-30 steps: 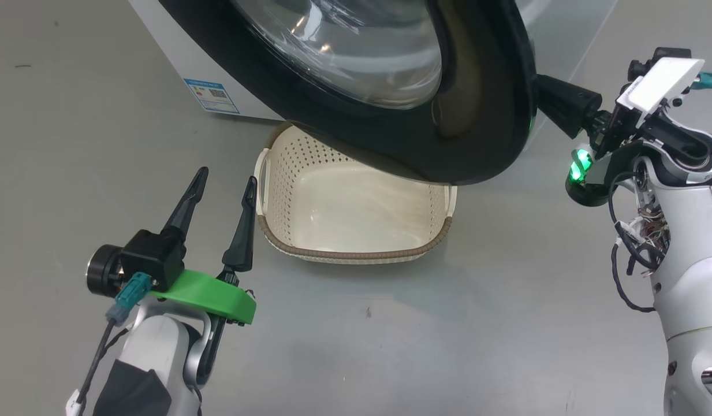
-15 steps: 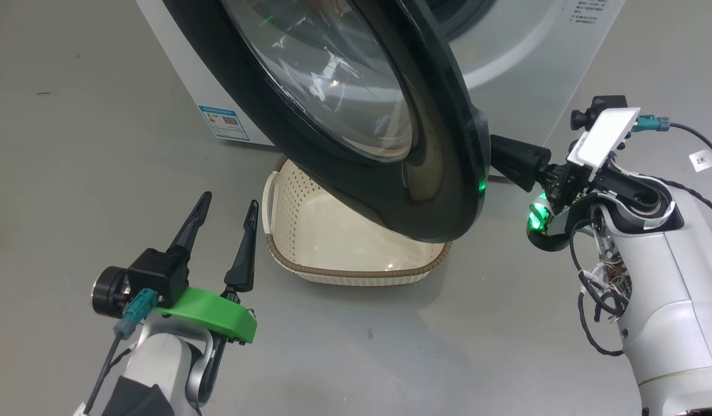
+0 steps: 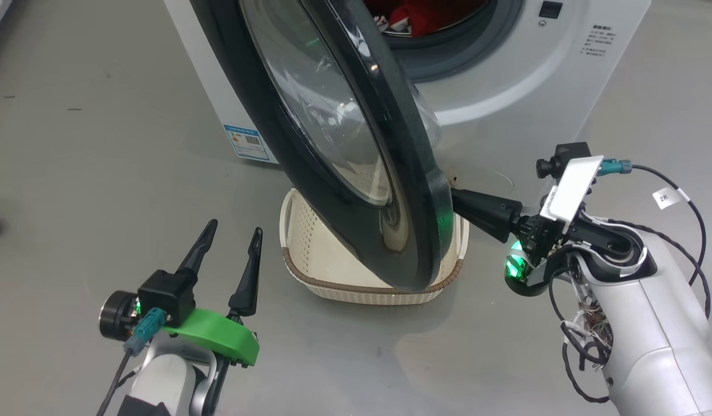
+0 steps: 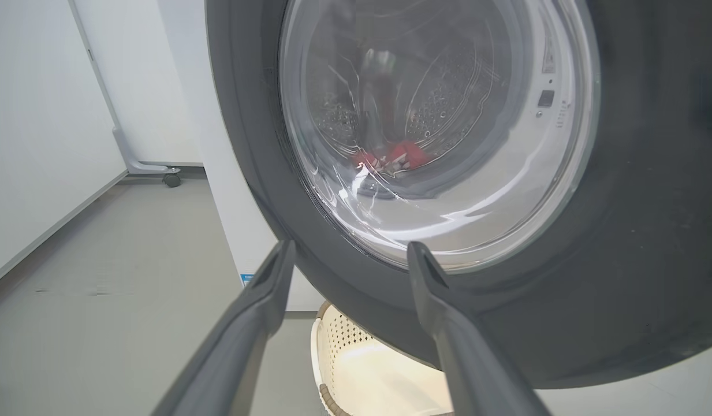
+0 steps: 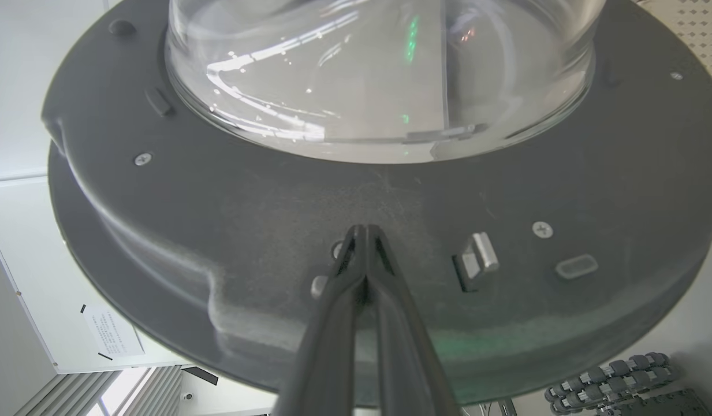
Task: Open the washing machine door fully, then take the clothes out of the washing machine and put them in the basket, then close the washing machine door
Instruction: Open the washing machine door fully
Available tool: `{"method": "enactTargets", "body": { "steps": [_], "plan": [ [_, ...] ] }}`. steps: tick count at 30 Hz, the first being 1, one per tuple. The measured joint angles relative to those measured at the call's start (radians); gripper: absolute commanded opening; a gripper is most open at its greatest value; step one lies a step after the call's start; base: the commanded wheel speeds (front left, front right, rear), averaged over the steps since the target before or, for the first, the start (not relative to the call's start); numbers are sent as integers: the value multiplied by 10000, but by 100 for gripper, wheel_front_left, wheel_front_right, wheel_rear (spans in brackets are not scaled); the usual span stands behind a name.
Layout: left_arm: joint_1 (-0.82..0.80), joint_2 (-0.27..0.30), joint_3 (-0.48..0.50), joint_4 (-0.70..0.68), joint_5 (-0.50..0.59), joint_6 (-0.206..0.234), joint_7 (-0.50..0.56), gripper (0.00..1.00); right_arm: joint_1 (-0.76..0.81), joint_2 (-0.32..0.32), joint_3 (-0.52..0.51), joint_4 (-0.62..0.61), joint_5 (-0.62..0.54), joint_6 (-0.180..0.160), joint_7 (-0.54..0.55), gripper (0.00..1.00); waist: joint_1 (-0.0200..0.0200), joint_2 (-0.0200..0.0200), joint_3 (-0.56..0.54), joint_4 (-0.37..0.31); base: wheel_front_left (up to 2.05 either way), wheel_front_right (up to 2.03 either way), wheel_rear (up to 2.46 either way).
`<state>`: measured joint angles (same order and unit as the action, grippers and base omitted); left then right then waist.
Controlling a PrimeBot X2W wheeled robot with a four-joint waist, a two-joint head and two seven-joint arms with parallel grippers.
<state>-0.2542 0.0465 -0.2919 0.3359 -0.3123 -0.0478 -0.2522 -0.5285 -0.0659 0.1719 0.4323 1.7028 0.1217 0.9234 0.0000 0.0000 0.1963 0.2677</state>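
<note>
Weight and stiffness mark the large round glossy black washing machine door (image 3: 332,144), half-swung over the cream perforated basket (image 3: 356,287); push its slick inner rim. Right gripper (image 5: 364,232), fingers together, seemingly touches there; left gripper (image 3: 235,228) hangs spread. Soft red clothes (image 3: 413,14) lie inside the white washing machine (image 3: 506,86).

Grey floor (image 3: 73,173), white wall (image 4: 44,115)

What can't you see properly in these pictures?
The clothes: head view, cut off by the top edge and the washing machine door, so counting them is impossible.
The basket: head view, much of its inside hidden behind the door.
The blue label: head view, print too small to read.
</note>
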Motion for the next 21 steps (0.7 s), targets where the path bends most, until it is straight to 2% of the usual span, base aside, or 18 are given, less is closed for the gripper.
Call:
{"method": "enactTargets", "body": {
  "steps": [12,21],
  "plan": [
    [108,2,4,75,0,33,0,100,881,10,662,-694,309,2,-23,0,0,0,-344,613,0,0,0],
    [154,-2,-56,117,-17,33,0,100,1295,15,1722,-1037,859,2,-407,0,0,0,-495,1098,0,0,0]
  ]
}}
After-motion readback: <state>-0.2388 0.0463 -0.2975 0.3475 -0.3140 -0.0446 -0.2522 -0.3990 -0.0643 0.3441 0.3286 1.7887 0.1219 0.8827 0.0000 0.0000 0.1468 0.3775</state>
